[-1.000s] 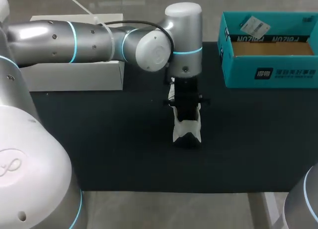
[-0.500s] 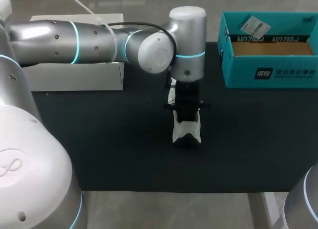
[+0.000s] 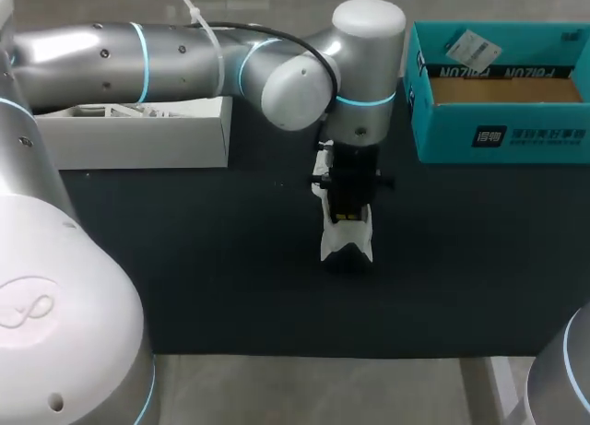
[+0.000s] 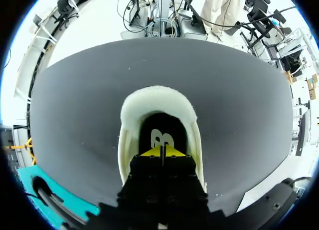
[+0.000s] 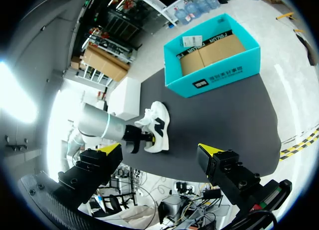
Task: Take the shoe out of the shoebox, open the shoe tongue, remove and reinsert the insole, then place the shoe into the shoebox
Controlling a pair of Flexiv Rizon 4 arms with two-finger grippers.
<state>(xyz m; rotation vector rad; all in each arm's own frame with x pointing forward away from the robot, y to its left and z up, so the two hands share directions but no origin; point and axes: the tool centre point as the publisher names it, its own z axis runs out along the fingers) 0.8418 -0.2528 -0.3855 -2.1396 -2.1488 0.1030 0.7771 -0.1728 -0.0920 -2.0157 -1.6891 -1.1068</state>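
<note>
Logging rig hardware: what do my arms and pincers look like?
The left arm and right arm are silver tubes with glowing cyan joint rings; a black cable and white zip tie run along the left one. The left pincer and right pincer are black with yellow tips.

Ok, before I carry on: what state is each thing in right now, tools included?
shoebox: open, no shoe in it.
shoe: out, upright on the mat.
insole: inside the shoe.
left tool: shut, tips down in the shoe opening.
right tool: open, holding nothing.
</note>
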